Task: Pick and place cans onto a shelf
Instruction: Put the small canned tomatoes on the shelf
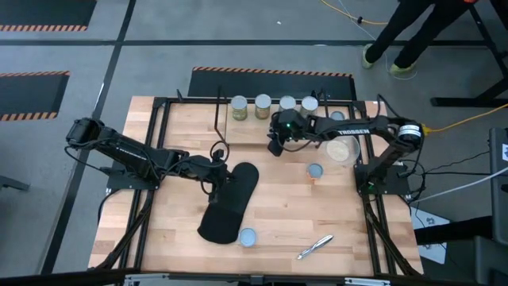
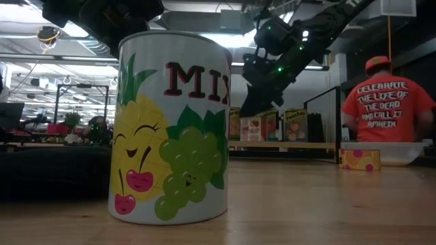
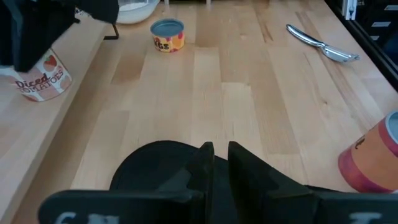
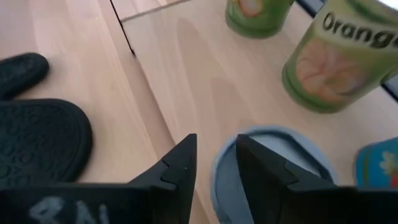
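From above, I am reaching my right hand (image 1: 276,143) in from the right to the near edge of the shelf (image 1: 246,131), where four cans (image 1: 263,106) are standing in a row along its far side. My left hand (image 1: 222,176) is hanging over the near-left part of the table (image 1: 175,230), just above a black slipper-like thing (image 1: 234,202). Two more cans are sitting on the table, one right of centre (image 1: 315,171) and one at the near edge (image 1: 248,237), with a silvery tool (image 1: 315,246) lying near the second and a pale bowl (image 1: 343,149) beside the shelf's right end. At table height, a big "MIX" fruit can (image 2: 170,129) is filling the foreground. My right hand is dipping toward the shelf behind it, and a person in an orange shirt (image 2: 385,102) is standing at the far right. Past my left wrist, my fingers (image 3: 205,163) are standing a narrow slit apart, holding nothing, over the black thing. A "Diced" can (image 3: 40,78) is sitting on the shelf board under my other hand, and a blue-topped can (image 3: 168,35) is standing farther off. Past my right wrist, my fingers (image 4: 180,163) are showing a modest gap, poised over the rim of a pale-blue can top (image 4: 311,168). I cannot tell whether they are touching it. Two green cans, one marked "Orange" (image 4: 329,62), are standing on the board beyond.
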### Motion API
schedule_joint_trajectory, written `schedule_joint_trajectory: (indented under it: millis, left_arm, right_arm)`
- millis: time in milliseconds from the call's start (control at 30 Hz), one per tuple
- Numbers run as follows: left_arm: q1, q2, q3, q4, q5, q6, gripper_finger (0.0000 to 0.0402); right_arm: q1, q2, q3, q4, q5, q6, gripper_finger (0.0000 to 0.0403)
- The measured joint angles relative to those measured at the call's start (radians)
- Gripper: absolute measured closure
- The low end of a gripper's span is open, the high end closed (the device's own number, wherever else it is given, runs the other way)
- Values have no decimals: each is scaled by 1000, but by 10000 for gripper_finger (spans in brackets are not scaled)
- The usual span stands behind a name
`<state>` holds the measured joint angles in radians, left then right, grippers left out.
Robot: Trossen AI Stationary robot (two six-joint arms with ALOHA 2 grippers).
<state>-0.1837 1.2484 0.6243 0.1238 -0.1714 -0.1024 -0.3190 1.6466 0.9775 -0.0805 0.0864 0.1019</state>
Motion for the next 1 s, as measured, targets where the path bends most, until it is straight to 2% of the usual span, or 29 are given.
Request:
schedule_joint_trajectory:
  millis: [400,533,733,867,1000]
  left_arm:
    - [0,0,0,-1,0,0,360]
    - [0,0,0,-1,0,0,360]
    - [0,0,0,-1,0,0,360]
    - [0,0,0,-1,1,0,360]
    - [0,1,0,-1,1,0,360]
  right_arm:
    - [-1,31,1,12,4,-1,288]
    - [-1,30,1,1,4,-1,316]
    - [-1,28,2,-10,1,-27,387]
    - [-1,18,2,-34,-12,-58,389]
    - [-13,-15,0,-99,-97,-86,392]
